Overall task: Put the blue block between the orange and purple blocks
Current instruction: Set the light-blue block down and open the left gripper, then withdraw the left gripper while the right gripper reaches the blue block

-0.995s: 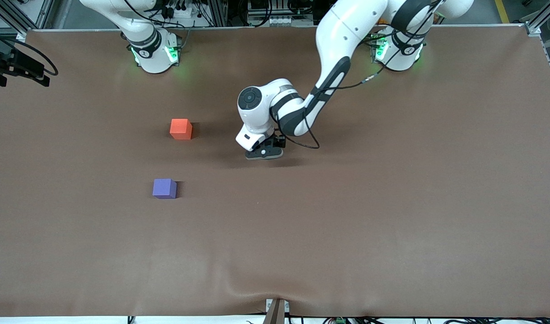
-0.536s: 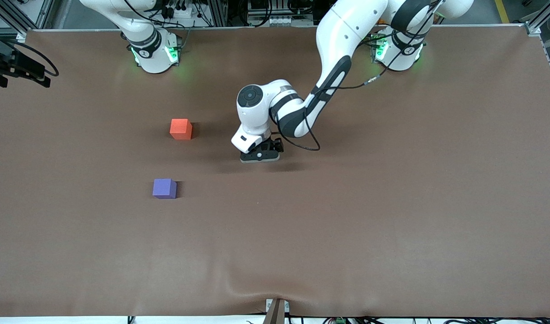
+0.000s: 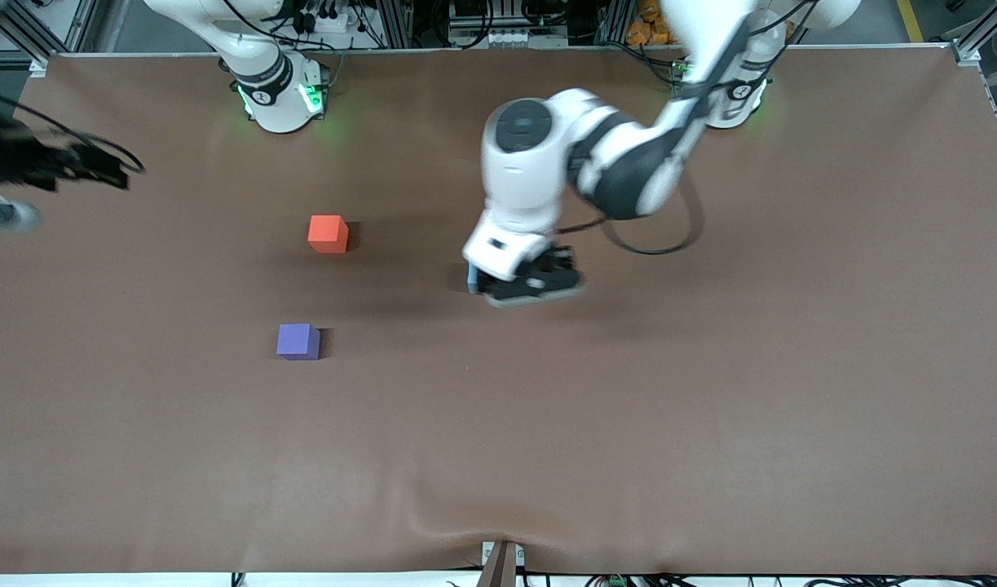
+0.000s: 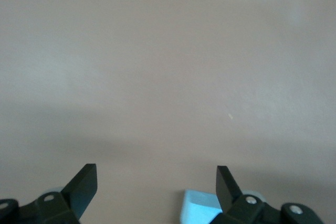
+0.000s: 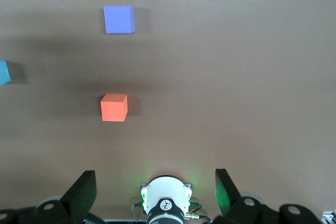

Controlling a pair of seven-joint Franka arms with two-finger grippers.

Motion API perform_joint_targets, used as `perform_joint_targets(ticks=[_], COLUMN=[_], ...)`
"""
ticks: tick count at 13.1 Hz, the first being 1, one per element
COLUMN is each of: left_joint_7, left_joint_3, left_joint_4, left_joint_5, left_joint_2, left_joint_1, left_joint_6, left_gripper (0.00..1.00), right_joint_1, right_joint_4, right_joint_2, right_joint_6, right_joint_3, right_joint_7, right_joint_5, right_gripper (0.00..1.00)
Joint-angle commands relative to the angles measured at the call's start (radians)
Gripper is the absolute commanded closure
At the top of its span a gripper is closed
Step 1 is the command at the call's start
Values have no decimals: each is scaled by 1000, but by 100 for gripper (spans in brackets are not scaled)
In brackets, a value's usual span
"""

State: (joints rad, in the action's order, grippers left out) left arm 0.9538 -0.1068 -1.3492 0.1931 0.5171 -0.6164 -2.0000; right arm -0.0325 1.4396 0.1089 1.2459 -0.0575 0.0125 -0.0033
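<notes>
The blue block (image 3: 471, 278) lies on the table, mostly hidden under my left gripper (image 3: 531, 285). In the left wrist view the blue block (image 4: 202, 208) sits low, close to one fingertip (image 4: 227, 182), and my left gripper (image 4: 156, 174) is open, raised above it and holds nothing. The orange block (image 3: 328, 233) and the purple block (image 3: 297, 341) stand toward the right arm's end, the purple one nearer the front camera. My right gripper (image 5: 156, 182) is open, empty and high. Its view shows the orange block (image 5: 114, 107), the purple block (image 5: 118, 19) and the blue block (image 5: 4, 72).
The brown table cloth (image 3: 710, 391) covers the whole table. The right arm's base (image 3: 278, 94) and the left arm's base (image 3: 730, 90) stand along the table's edge farthest from the front camera. My right gripper (image 3: 50, 167) shows as a dark blur at the right arm's end.
My left arm has risen and swung a little toward its own end of the table, uncovering an edge of the blue block. My right gripper has shifted slightly. The orange and purple blocks have not moved.
</notes>
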Motion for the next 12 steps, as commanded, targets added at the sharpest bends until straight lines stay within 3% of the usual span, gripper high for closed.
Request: perform_joint_targets(ticks=[1,4,7,8,12], left_joint_7=[-125,-347,-539,-582,-763], left_joint_3=[-13,-14,-14,-13,2], left_joint_4=[-44,-47,-83,-112,-257], left_joint_5=[-46,-64,-99,-101,-100], left_joint_2=[-132,-225,-307,-346,-508], left_joint_1=[162,350,461,475,534], left_joint_6=[93,254,338,360,412], left_gripper=[0,0,0,0,0], right_joint_1=[34,86,115,135,296], right_joint_4=[-18,-11,-10,-8,10], right_joint_2=[37,43,92,112,188], right_joint_6=[-9,0,10,38,263], right_joint_3=[-5,-7,-5,-5,-7], right_joint_7=[-2,-8,-29,-93,-277], right_joint_5=[-17,12,219,245,250], right_gripper=[0,0,0,0,0])
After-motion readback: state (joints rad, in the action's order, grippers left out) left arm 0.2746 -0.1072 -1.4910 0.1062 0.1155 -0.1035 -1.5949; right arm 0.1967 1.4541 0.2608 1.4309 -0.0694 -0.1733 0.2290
